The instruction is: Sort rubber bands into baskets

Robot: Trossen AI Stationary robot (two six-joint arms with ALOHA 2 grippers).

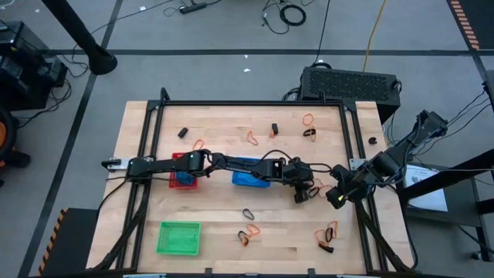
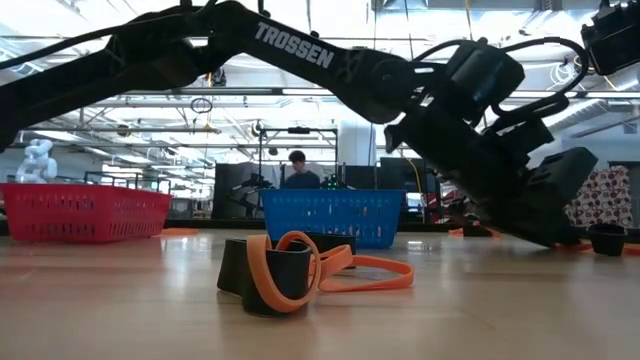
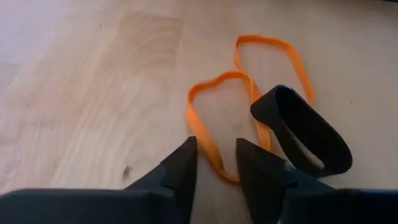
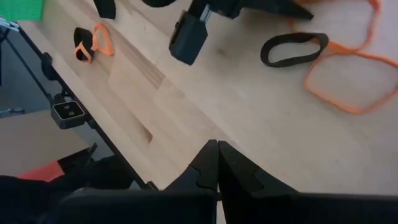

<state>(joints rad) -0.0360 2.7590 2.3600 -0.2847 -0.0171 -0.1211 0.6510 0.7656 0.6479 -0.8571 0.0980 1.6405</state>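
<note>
- The red basket sits on the table left of middle, with the left arm crossing over it; what lies inside cannot be made out.
- The blue basket stands just to its right, near the table's middle, also under the left arm; its contents are hidden in the high view, and in the low view only its mesh wall shows.
- The green basket is apart from the other two, near the front left corner of the table; nothing can be made out in it.
- The left gripper reaches right of the blue basket, low over the table. In the left wrist view its jaws stand partly open, one on each side of a strand of an orange rubber band, not yet closed on it.
- A second orange band and a black band lie touching that first one.
- The right gripper hovers near the table's right edge, jaws shut and holding nothing.
- Other rubber bands lie scattered on the table: an orange and black pair near the back right, a black one by the front middle, and more orange and black ones along the front.
</note>
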